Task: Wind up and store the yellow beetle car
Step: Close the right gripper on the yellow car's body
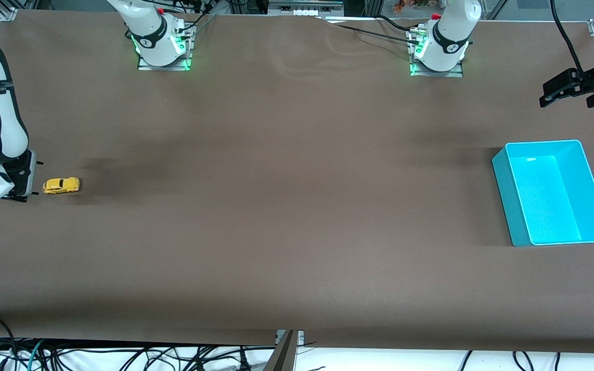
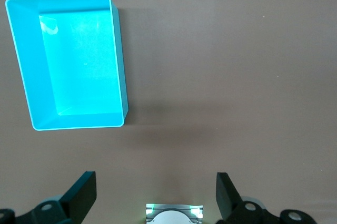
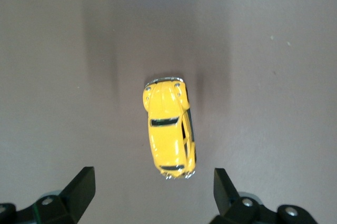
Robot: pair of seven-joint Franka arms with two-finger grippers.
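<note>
**A:** Toward the right arm's end of the table you've got the yellow beetle car [image 1: 61, 185], on its wheels on the brown table [image 1: 286, 216], nothing touching it.

**B:** Right gripper?

**A:** You'll find the right gripper [image 1: 18, 183] low and just beside the car, at the table's edge. Right wrist view: car [image 3: 169, 134] lies ahead of the gripper [image 3: 152, 195], lengthwise, its tail about level with the fingertips [image 3: 84, 182]. Jaws spread wide, released, nothing between them.

**B:** Left one?

**A:** Left gripper [image 1: 567, 87] waits up in the air at the left arm's end, over the table edge. Your left wrist view shows the gripper [image 2: 156, 192] with jaws wide apart, one finger [image 2: 84, 187] on each side of bare cloth. Released, grasping nothing.

**B:** Bin?

**A:** Turquoise bin [image 1: 503, 178] sits at the left arm's end, well apart from the car, nearer the front camera than the left base [image 1: 439, 56]. Left wrist view looks down into the bin [image 2: 120, 61]: nothing in it.
</note>
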